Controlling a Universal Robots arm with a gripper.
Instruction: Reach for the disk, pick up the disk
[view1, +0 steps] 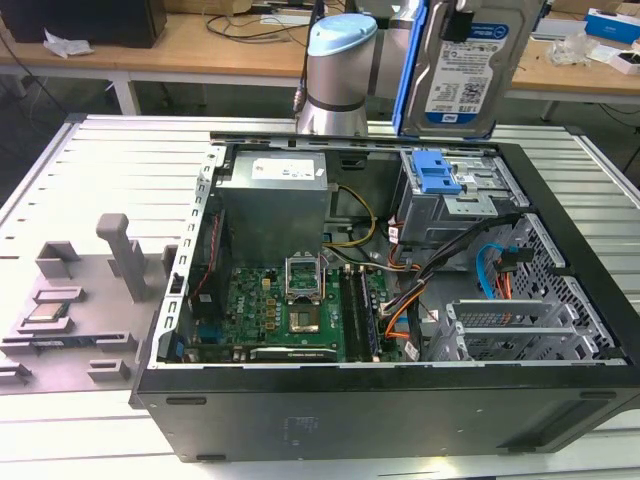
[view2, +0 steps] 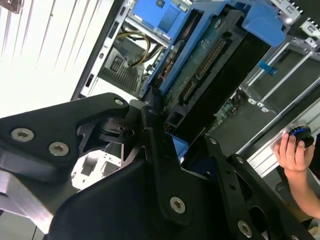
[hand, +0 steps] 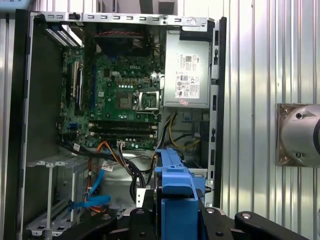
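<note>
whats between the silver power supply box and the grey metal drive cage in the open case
In the exterior view, yellow and black wires loop through the gap between the silver power supply box and the grey metal drive cage.

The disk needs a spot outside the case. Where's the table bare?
Bare: slatted table beyond the grey fixture, on the exterior view's left of the case; the strip in front of the case. Crowded: the fixture and the case interior.

My slatted metal bench (view1: 120, 160) carries the open computer case (view1: 380, 415); beside it, on the exterior view's left, lies a grey fixture tray (view1: 100, 342).
</note>
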